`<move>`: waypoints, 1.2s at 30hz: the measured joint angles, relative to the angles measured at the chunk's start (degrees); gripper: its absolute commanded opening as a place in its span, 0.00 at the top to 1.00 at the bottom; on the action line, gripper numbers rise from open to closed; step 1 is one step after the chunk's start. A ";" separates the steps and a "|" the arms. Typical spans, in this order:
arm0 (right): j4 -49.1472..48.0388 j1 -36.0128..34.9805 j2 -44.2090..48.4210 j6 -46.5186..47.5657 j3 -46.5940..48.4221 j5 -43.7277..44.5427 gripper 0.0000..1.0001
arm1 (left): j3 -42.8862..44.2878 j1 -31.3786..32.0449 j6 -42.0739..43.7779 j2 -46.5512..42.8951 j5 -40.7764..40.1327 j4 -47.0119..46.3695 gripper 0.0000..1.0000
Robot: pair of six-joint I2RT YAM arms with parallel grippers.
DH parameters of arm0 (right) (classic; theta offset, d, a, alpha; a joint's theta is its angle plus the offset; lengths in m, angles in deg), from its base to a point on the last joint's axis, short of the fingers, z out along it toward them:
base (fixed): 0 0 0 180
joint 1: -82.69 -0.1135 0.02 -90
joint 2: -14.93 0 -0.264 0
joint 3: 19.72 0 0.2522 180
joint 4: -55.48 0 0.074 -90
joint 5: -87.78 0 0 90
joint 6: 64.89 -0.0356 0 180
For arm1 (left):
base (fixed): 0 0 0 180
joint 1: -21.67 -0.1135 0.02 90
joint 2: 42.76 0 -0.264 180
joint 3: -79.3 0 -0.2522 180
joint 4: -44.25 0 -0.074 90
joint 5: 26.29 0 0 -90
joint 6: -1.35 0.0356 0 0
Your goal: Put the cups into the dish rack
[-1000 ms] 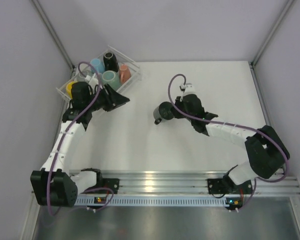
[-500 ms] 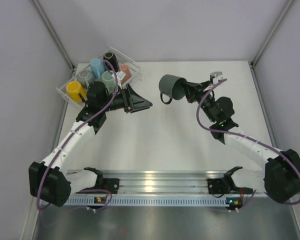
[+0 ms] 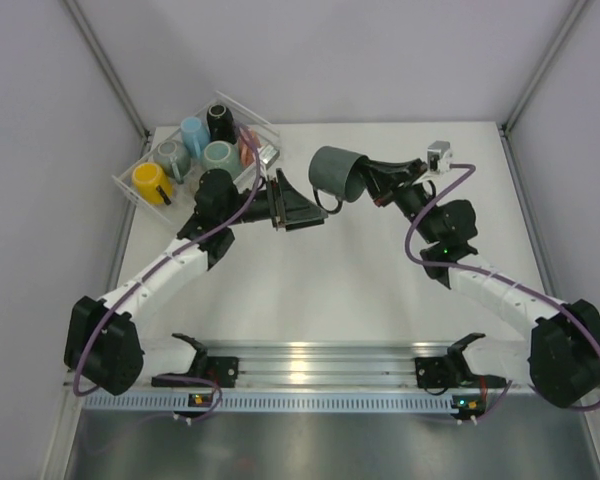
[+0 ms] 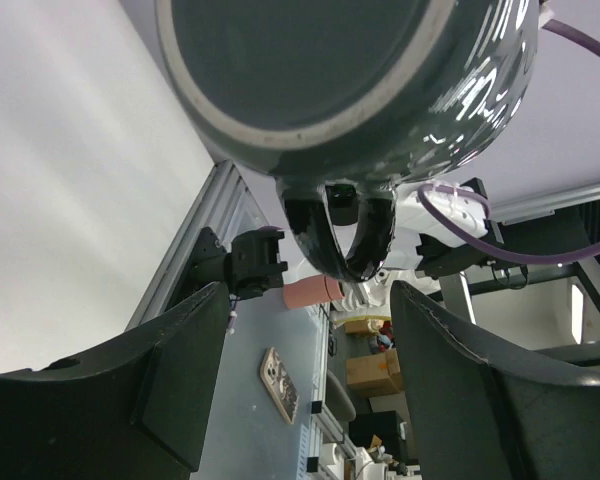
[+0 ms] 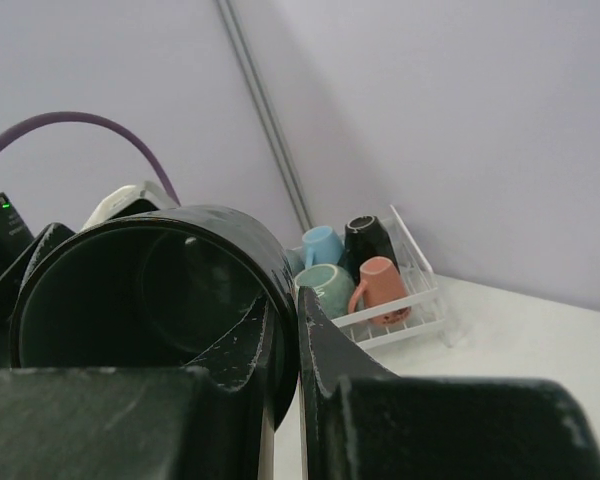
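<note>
Dark green mug (image 3: 330,172) is in the air over the back-middle of the table, just right of the dish rack (image 3: 263,130), lying on its side with the handle toward the near edge. Right gripper (image 3: 358,182) is clamped on its rim, one finger inside and one outside the wall. Left gripper (image 3: 310,208) sits just under/beside the mug with its jaws wide. In the left wrist view the handle hangs between the two fingers with a gap on each side, nothing gripped.

The clear rack is angled in the far-left corner, close to the left wall. It holds a yellow cup (image 3: 150,182), grey-blue cup (image 3: 173,155), light blue cup (image 3: 193,130), black cup (image 3: 221,120), teal cup (image 3: 218,155) and salmon pink cup (image 3: 247,150).

Can't read any print on the mug or the cups.

Mug is well apart from the right and near table edges; white tabletop (image 3: 330,290) shows between the arms. Plain pale lilac walls on three sides, aluminium rail (image 3: 320,360) along the near edge, purple cables looping off both arms.
</note>
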 measured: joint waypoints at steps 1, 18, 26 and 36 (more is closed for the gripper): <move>-0.87 0.00 -0.17 -0.46 0.00 -0.61 1.00 | -0.04 0.48 -0.61 0.24 -0.11 -1.25 0.29; -11.93 0.00 -3.23 -7.76 -3.56 -3.91 1.00 | -3.19 4.31 -16.02 4.87 -4.87 -27.69 0.38; -13.29 0.00 -4.02 -9.18 -3.85 -3.13 1.00 | -3.30 5.99 -20.33 7.85 -4.98 -32.70 0.73; -16.00 0.22 -4.02 -9.68 -5.81 -3.52 0.63 | -3.30 6.45 -19.50 8.52 -5.14 -30.77 1.00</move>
